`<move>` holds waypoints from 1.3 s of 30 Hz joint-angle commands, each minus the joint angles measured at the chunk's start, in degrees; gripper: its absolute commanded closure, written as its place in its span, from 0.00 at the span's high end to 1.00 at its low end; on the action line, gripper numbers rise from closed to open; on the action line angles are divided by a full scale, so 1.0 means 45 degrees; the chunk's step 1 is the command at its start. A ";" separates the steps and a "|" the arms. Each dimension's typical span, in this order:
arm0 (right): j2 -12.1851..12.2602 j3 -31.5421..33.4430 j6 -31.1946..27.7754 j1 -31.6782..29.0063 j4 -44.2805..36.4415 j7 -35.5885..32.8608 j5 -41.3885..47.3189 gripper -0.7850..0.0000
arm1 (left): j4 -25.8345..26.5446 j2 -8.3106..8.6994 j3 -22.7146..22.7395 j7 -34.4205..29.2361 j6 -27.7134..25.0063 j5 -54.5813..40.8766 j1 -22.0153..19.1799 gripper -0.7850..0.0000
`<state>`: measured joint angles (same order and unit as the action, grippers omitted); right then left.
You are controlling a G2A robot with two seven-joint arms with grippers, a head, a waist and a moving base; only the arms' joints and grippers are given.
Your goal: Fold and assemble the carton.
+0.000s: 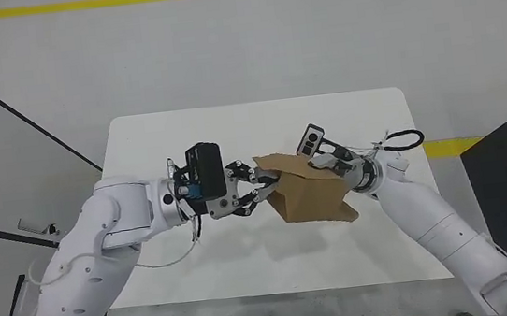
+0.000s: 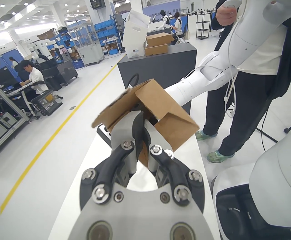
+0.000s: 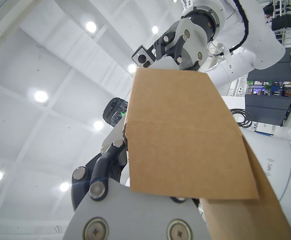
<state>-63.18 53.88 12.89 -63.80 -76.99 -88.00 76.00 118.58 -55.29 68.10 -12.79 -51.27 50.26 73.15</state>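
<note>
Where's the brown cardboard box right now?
In the top view the carton is right of the middle of the white table, between the left claw, which pinches a flap, and the right claw at its other side.

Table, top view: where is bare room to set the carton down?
Bare: the table strip between carton and far edge, and the strip along the near edge. Crowded: the middle, where left end effector and right end effector meet the carton.

Left gripper [image 1: 259, 193] and right gripper [image 1: 330, 166] block the carton's [image 1: 310, 199] sides; far side free
</note>
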 commanded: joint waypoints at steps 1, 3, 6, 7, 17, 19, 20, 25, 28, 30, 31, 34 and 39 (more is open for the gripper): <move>0.0001 0.0043 -0.0041 -0.0021 0.0025 0.0000 -0.0002 0.00 | -0.0037 -0.0006 -0.0001 -0.0003 0.0040 -0.0011 -0.0049 0.00; 0.0009 0.0103 -0.0092 -0.0050 0.0035 0.0000 -0.0019 0.00 | -0.0041 -0.0006 0.0042 0.0008 0.0080 -0.0030 -0.0079 0.00; 0.0024 0.0200 -0.0155 -0.0104 0.0023 0.0000 -0.0034 0.00 | -0.0051 0.0000 0.0118 -0.0012 0.0143 -0.0020 -0.0070 0.00; 0.0032 0.0234 -0.0206 -0.0112 0.0026 0.0000 -0.0091 0.00 | -0.0049 0.0001 0.0133 -0.0012 0.0156 -0.0018 -0.0063 0.00; 0.0039 0.0300 -0.0312 -0.0177 -0.0143 0.0000 -0.0334 0.00 | -0.0047 -0.0018 -0.0023 -0.0171 0.0192 -0.0042 -0.0130 0.00; 0.0041 0.0322 -0.0346 -0.0188 -0.0143 0.0000 -0.0337 0.00 | -0.0038 -0.0009 0.0108 -0.0134 0.0251 -0.0027 -0.0126 0.00; 0.0043 0.0332 -0.0345 -0.0196 -0.0143 0.0000 -0.0339 0.00 | -0.0025 -0.0001 0.0184 -0.0113 0.0249 -0.0035 -0.0102 0.00; 0.0044 0.0368 -0.0371 -0.0229 -0.0179 0.0000 -0.0318 0.00 | 0.0066 0.0044 0.0513 -0.0077 0.0233 -0.0052 0.0075 0.00; 0.0043 0.0372 -0.0391 -0.0235 -0.0201 0.0000 -0.0317 0.00 | 0.0090 0.0057 0.0625 -0.0052 0.0249 -0.0058 0.0135 0.00; 0.0043 0.0374 -0.0391 -0.0237 -0.0203 0.0000 -0.0318 0.00 | 0.0090 0.0067 0.0717 -0.0037 0.0258 -0.0048 0.0168 0.00; 0.0043 0.0375 -0.0391 -0.0240 -0.0204 0.0000 -0.0319 0.00 | 0.0081 0.0071 0.0757 -0.0030 0.0259 -0.0051 0.0187 0.00; 0.0044 0.0389 -0.0407 -0.0251 -0.0200 0.0000 -0.0310 0.00 | 0.0089 0.0079 0.0791 -0.0014 0.0213 -0.0077 0.0245 0.00; 0.0043 0.0408 -0.0424 -0.0268 -0.0198 0.0000 -0.0304 0.00 | 0.0215 0.0059 0.0474 -0.0097 0.0057 -0.0085 0.0279 0.00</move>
<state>-62.98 55.71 10.99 -65.00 -77.87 -88.00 74.62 119.53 -55.00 70.55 -13.18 -50.98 49.91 74.41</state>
